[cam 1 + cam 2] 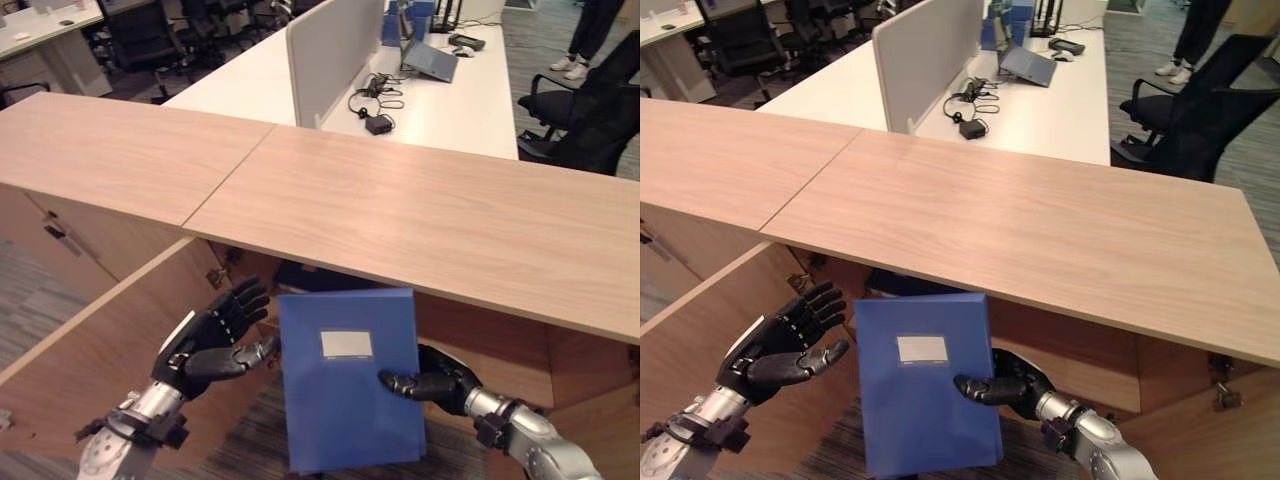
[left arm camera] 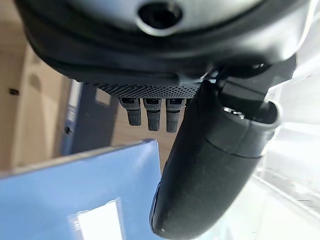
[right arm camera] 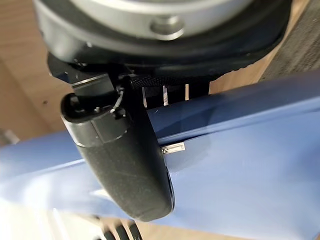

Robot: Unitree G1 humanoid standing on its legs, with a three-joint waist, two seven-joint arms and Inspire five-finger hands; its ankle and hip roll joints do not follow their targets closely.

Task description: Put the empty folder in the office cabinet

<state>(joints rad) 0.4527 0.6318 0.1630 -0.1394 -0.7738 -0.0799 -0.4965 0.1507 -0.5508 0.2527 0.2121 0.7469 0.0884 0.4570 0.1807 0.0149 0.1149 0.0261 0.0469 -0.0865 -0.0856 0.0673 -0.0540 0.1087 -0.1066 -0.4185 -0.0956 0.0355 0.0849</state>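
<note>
Holding a blue folder upright in front of the open cabinet, the right hand is pinching its right edge, thumb across the front cover, fingers behind it. Folder is plain blue plastic, flat and thin, with a white rectangular label on the upper front; label is looking blank, no writing readable. Left hand is hovering just beside the folder's left edge, fingers spread wide and relaxed, gripping nothing; contact with the edge is not clear. Folder is hanging below the front lip of the wooden cabinet top, in the gap between the open doors. Another dark blue folder is lying flat inside the cabinet
</note>
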